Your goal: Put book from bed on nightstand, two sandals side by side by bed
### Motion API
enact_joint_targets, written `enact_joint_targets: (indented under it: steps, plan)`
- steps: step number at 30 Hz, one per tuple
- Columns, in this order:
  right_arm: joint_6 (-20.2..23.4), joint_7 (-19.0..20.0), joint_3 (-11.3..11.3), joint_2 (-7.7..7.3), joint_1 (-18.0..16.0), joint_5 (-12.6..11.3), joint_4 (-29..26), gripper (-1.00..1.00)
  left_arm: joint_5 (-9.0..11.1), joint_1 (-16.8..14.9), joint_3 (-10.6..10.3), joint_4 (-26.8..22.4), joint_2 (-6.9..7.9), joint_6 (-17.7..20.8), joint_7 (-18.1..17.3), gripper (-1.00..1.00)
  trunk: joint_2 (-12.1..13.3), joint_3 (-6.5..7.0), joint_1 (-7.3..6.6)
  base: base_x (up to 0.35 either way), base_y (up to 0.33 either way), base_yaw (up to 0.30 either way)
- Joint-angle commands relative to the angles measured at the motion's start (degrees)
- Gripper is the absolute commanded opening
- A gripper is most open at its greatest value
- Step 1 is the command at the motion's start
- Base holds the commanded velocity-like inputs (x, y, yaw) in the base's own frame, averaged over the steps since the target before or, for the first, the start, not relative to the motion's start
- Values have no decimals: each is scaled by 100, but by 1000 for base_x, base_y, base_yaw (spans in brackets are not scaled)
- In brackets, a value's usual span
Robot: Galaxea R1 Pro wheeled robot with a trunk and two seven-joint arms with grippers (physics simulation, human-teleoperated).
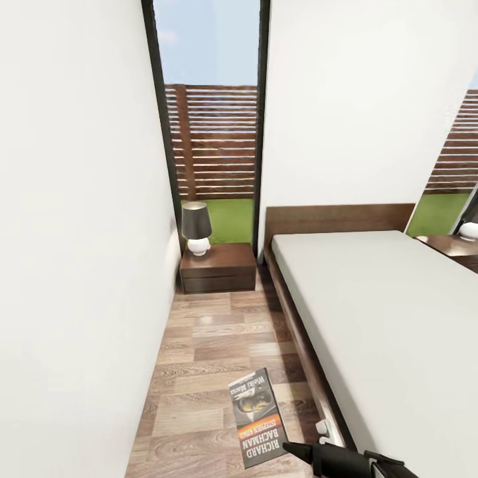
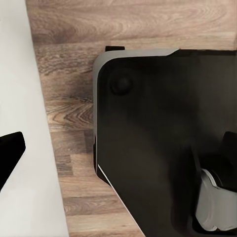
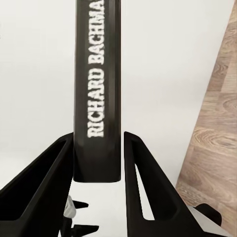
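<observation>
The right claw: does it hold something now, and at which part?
Yes. The right claw holds the book by its lower end at the spine, one finger on each cover, the spine lettering facing the right wrist camera.

My right pincer (image 3: pixel 98 163) has matt black plastic fingers (image 3: pixel 143 197) closed on the book (image 1: pixel 257 418), whose paper cover looks smooth and faintly glossy with white lettering on the dark spine. The floor (image 1: pixel 199 345) is wood plank with visible grain and a soft sheen. The nightstand (image 1: pixel 219 267) at centre frame is dark, glossy wood. The bed (image 1: pixel 385 332) carries a smooth, matt pale mattress on a dark wooden frame.
</observation>
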Motion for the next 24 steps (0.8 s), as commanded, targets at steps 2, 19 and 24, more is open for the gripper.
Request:
enact_joint_targets:
  steps: [2,19,24]
  plan:
    - [38,19,-44,5,-5,46,-3,-100,57,-5,-42,5,2,-27,-4,100,-12,-12,3,0,0,0]
    - [35,-30,37,11,-4,60,0,-100,62,-5,-8,6,5,-59,-4,100,-12,-12,3,0,0,0]
    - [35,-37,56,14,-4,61,0,-100,77,-5,16,6,9,-113,-4,100,-12,-12,3,0,0,0]
